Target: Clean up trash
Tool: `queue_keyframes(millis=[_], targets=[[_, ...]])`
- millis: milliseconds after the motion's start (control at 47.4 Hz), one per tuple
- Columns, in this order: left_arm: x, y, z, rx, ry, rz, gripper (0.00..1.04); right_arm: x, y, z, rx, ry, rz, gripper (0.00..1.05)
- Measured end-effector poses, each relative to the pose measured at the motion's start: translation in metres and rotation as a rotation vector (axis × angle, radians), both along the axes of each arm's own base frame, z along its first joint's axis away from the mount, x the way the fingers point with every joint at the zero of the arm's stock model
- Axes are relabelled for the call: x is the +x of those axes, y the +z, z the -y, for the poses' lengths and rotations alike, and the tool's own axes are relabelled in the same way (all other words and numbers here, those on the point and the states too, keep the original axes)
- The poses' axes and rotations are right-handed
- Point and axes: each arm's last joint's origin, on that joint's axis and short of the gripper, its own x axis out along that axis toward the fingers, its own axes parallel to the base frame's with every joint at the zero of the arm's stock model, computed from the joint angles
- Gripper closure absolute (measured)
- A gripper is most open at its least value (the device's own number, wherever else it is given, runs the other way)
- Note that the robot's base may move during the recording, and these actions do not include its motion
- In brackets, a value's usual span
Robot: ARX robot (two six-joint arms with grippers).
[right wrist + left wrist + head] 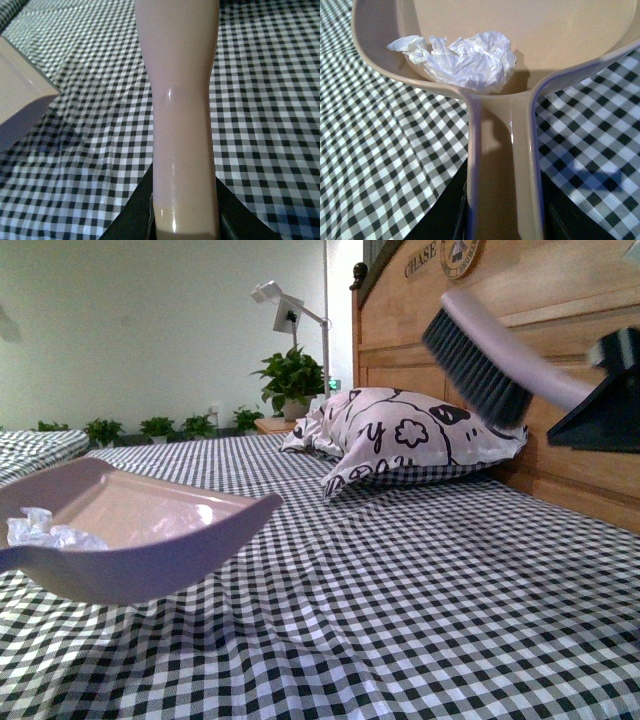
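The checkered bedcover (420,600) filled the lower front view, with a patterned pillow (400,435) against the wooden headboard (560,330). The beige dustpan (215,540) was lifted above the cover, its handle (502,175) clamped in the left gripper (502,220). The brush (480,360) was raised near the headboard, its handle (182,125) clamped in the right gripper (185,225). The trash (465,60), a crumpled white wad, lay inside the pan at its rear wall, beside the handle.

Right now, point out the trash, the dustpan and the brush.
trash (462,60), left wrist view, middle of the crumpled wad.
dustpan (215,540), front view, its front wall.
brush (475,370), front view, the dark bristles.
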Motion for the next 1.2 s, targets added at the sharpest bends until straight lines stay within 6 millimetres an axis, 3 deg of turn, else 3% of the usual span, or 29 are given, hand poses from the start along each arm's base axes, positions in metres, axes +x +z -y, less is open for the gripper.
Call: queue_keyframes(millis=[296, 591, 824, 993, 1204], targets=[[-0.022, 0.051, -0.005, -0.02, 0.315, 0.243, 0.78, -0.079, 0.055, 0.04, 0.22, 0.061, 0.109, 0.86], [-0.067, 0.093, 0.011, -0.086, 0.397, 0.477, 0.78, -0.128, 0.08, 0.051, 0.297, 0.054, 0.199, 0.86], [-0.099, 0.104, 0.014, -0.124, 0.499, 0.568, 0.78, -0.16, 0.083, 0.053, 0.302, 0.007, 0.285, 0.86], [-0.125, 0.097, 0.021, -0.166, 0.521, 0.572, 0.78, -0.186, 0.086, 0.05, 0.317, -0.048, 0.375, 0.86], [-0.149, 0.076, 0.027, -0.232, 0.535, 0.548, 0.78, -0.186, 0.072, 0.055, 0.304, -0.084, 0.37, 0.86]])
